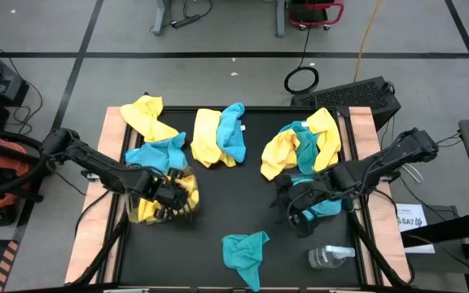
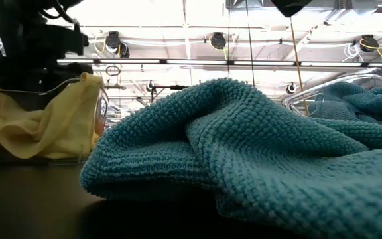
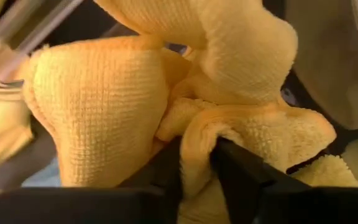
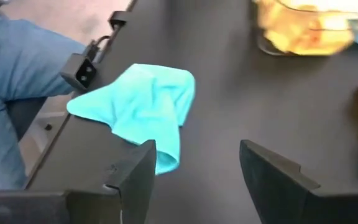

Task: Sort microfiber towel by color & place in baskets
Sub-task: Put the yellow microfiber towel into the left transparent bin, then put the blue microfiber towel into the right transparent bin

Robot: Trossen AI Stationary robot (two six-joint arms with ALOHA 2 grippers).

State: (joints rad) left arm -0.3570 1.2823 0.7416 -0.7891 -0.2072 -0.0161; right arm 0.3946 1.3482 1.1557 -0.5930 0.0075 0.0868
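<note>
The left gripper (image 3: 196, 163) is in the basket (image 1: 187, 213), its jaws opening to release a yellow towel (image 3: 229, 130). The right gripper (image 4: 194, 165) hovers with jaws apart, near a turquoise towel (image 4: 143, 109) on the counter (image 4: 241, 87). The cloth looks soft, light and floppy; a raised fold seems best for taking hold.

Yellow towels (image 1: 165, 199) fill the lower-left clear basket (image 1: 187, 213). A turquoise towel (image 1: 245, 251) lies crumpled at bottom centre. Mixed heaps (image 1: 300, 145) crowd the upper frame.

You get the bench (image 1: 243, 203) from overhead; low and right wrist views share the turquoise towel (image 4: 142, 112).
</note>
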